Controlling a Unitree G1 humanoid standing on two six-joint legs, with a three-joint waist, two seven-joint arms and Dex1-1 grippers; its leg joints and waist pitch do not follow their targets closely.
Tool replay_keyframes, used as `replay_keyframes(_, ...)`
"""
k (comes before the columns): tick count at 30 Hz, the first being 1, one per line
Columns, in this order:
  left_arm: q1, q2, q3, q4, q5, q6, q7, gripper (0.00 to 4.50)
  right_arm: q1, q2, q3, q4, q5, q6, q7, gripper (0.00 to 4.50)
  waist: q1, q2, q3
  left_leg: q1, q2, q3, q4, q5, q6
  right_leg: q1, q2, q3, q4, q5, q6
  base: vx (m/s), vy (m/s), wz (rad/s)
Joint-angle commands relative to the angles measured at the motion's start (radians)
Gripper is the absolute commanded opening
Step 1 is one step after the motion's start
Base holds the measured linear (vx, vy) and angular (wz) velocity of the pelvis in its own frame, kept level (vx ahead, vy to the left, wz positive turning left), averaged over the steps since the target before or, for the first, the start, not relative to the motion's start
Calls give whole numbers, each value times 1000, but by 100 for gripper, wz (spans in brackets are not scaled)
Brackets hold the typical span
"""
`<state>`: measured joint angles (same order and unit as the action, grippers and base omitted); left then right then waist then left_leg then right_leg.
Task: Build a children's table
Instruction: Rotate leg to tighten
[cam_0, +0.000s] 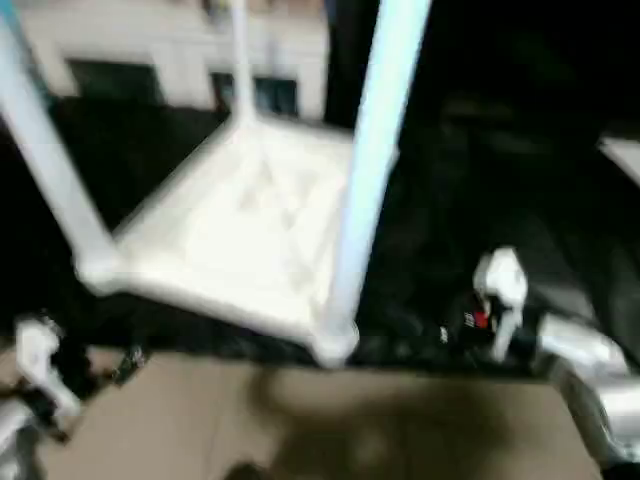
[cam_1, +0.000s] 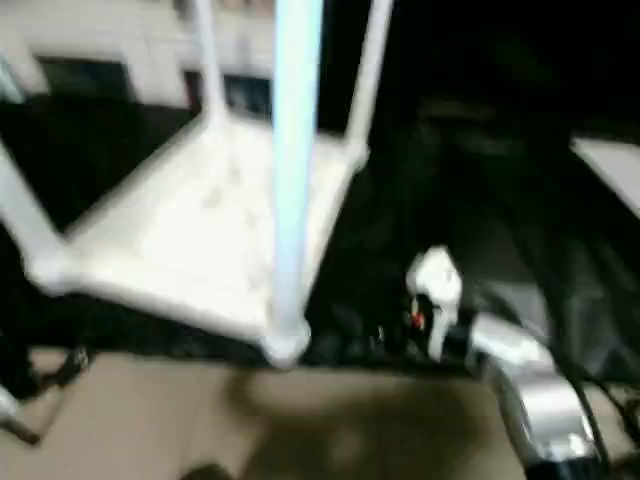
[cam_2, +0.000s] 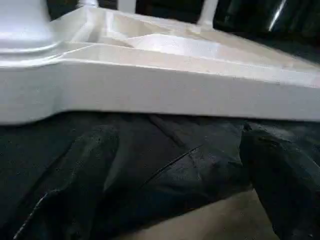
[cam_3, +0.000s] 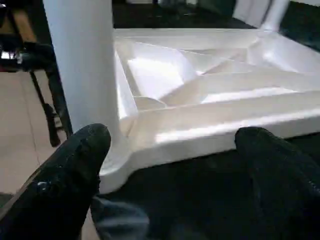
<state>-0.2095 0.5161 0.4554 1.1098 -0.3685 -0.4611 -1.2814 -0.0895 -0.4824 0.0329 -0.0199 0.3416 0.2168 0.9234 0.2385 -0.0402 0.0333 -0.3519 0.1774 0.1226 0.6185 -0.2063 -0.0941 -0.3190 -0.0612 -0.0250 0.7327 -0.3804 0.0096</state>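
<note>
Lying beyond right end effector (cam_3: 170, 165), table (cam_3: 210, 100)

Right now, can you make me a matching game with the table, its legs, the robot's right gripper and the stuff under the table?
Things:
1. table top
2. legs
3. right gripper
4. black sheet

States:
A. standing up out of the corner sockets
B. spread on the floor under the table
C. lying upside down, its ribbed underside facing up
D. open, near one corner, touching nothing

Pairs: 1-C, 2-A, 3-D, 4-B
</note>
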Motion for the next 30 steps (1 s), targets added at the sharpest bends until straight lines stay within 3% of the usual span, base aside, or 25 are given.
replay_keyframes(1, -16, 10, 6, 72, 0, 17, -27, 447, -8, -9, -23, -1, -6, -6, -13, 450, -9, 8, -33, 32, 66, -12, -96, -182, 46, -13, -70, 47, -142, 44, -174, 0, 0, 0)
replay_keyframes(2, -20, 11, 7, 77, 0, 15, -28, 447, -9, -9, -23, -2, -6, -5, -14, 450, -14, 9, -40, 30, 65, -10, -95, -149, 61, -5, -69, 41, -138, 146, -184, 0, 0, 0)
replay_keyframes(3, -31, 16, 8, 92, 6, 0, -32, 447, -9, -10, -24, -5, -4, -3, -15, 450, -12, 19, -43, 21, 64, -8, -94, -96, 89, 1, -69, 33, -136, 286, -187, 0, 0, 0)
replay_keyframes(5, -50, 28, 12, 116, 14, -11, -52, 447, -5, -9, -26, -15, -4, 0, -19, 450, -15, 12, -42, 7, 56, 2, -91, -92, 97, 12, -72, 29, -139, 368, -160, 0, 0, 0)
replay_keyframes(7, -55, 33, 18, 123, 2, -13, -67, 447, -3, -10, -25, -19, -3, 1, -23, 450, -20, 13, -54, 7, 55, 6, -83, -65, 93, 14, -68, 26, -132, 466, -123, 0, 0, 0)
replay_keyframes(8, -45, 23, 10, 27, -27, 17, -80, 447, -2, -10, -25, -20, -2, 1, -24, 450, -22, 13, -53, 6, 55, 7, -83, -65, 92, 12, -68, 24, -131, 480, -117, 0, 0, 0)
replay_keyframes(9, -25, 5, -6, -155, -82, 75, -104, 447, 0, -11, -24, -22, -2, 1, -26, 450, -23, 14, -53, 5, 63, 6, -88, -88, 78, 15, -76, 22, -131, 481, -116, 0, 0, 0)
replay_keyframes(10, 33, -15, -57, -473, -142, 210, -17, 447, 3, -11, -23, -23, -3, 0, -27, 450, -24, 13, -53, 4, 68, 5, -91, -100, 71, 15, -79, 19, -130, 480, -126, 0, 0, 0)
replay_keyframes(11, 73, -28, -92, -688, -182, 304, 47, 447, 5, -11, -22, -24, -4, -1, -28, 450, -25, 18, -53, 2, 74, 2, -94, -112, 61, 12, -76, 14, -128, 491, -156, 0, 0, 0)
replay_keyframes(12, 101, -32, -131, -867, -208, 391, 130, 447, 6, -11, -22, -25, -2, 0, -28, 450, -24, 21, -62, 8, 79, 4, -85, -113, 60, 15, -76, 11, -124, 510, -173, 0, 0, 0)
replay_keyframes(13, 126, -34, -177, -1061, -235, 484, 227, 447, 6, -11, -21, -27, -1, 1, -27, 450, -28, 17, -57, -4, 75, 7, -80, -73, 73, 16, -72, 8, -121, 545, -201, 0, 0, 0)
replay_keyframes(15, 137, -26, -210, -1173, -264, 541, 286, 447, 4, -10, -20, -27, -2, 1, -29, 450, -29, 12, -45, -10, 62, 18, -83, -83, 74, 16, -68, 10, -132, 468, -193, 0, 0, 0)
replay_keyframes(17, 137, -13, -237, -1258, -299, 598, 341, 447, 1, -10, -21, -27, -1, 3, -30, 450, -36, 2, -44, -10, 55, 23, -87, -97, 54, 22, -63, 13, -141, 374, -162, 0, 0, 0)
replay_keyframes(19, 110, 11, -273, -1352, -309, 689, 416, 447, -1, -12, -20, -28, 1, 3, -30, 450, -52, 4, -44, -7, 54, 25, -88, -99, 32, 20, -60, 19, -147, 306, -127, 0, 0, 0)
replay_keyframes(21, 94, 16, -287, -1387, -283, 737, 446, 447, -2, -14, -18, -29, 0, 3, -29, 450, -59, 8, -42, -7, 54, 24, -92, -91, 21, 17, -59, 19, -150, 281, -114, 0, 0, 0)
replay_keyframes(23, 74, 0, -296, -1482, -220, 874, 551, 447, -7, -12, -18, -35, 4, 8, -31, 450, -68, 7, -43, -5, 55, 22, -92, -86, 10, 17, -59, 18, -150, 284, -114, 0, 0, 0)
replay_keyframes(25, 55, 0, -318, -1560, -252, 985, 674, 447, -19, -5, -17, -45, 17, 16, -26, 450, -80, 10, -43, -7, 53, 23, -90, -88, 5, 17, -58, 17, -150, 291, -123, 0, 0, 0)
replay_keyframes(27, 45, 5, -332, -1577, -279, 1015, 709, 447, -24, -3, -16, -52, 28, 24, -20, 450, -82, 7, -41, -7, 50, 24, -90, -84, 8, 17, -56, 19, -154, 274, -124, 0, 0, 0)
replay_keyframes(29, 40, 14, -361, -1586, -283, 1053, 744, 447, -24, -8, -1, -77, 50, 43, 11, 450, -83, 17, -43, -6, 49, 23, -88, -75, 3, 16, -54, 20, -152, 290, -123, 0, 0, 0)
replay_keyframes(30, 49, 20, -374, -1585, -268, 1060, 746, 447, -18, -17, 13, -95, 65, 61, 37, 450, -86, 15, -43, -7, 48, 23, -86, -71, 5, 18, -51, 19, -151, 309, -114, 0, 0, 0)
